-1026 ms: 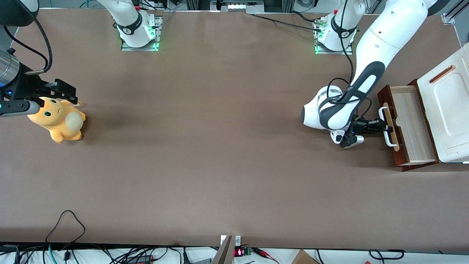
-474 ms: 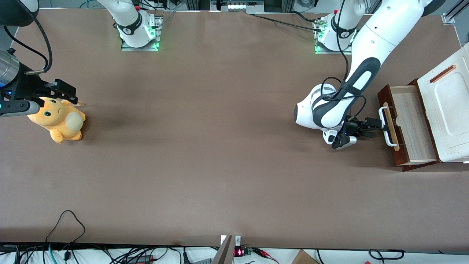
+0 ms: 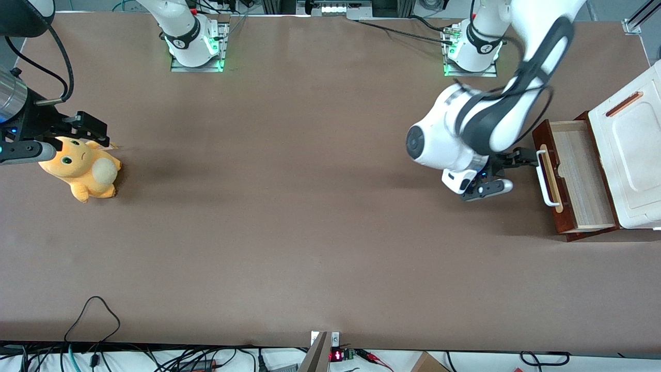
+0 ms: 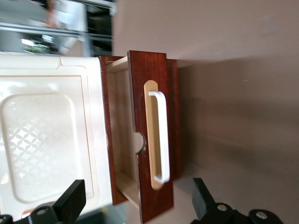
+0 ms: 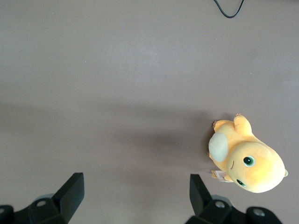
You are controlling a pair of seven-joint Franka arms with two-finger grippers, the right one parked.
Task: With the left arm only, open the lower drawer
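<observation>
Dark red-brown wooden lower drawer (image 3: 573, 175), white bar handle (image 3: 546, 177): stood pulled out from the white moulded cabinet (image 3: 632, 150), unchanged. Left arm's black hand (image 3: 521, 157): fingers apart, had let go of the handle, backed off and risen, just beside it.

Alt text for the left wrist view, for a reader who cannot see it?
The lower drawer, dark red-brown with a white bar handle, stands pulled out from under the white cabinet top. The left arm's open tool is clear of the handle, holding nothing.
</observation>
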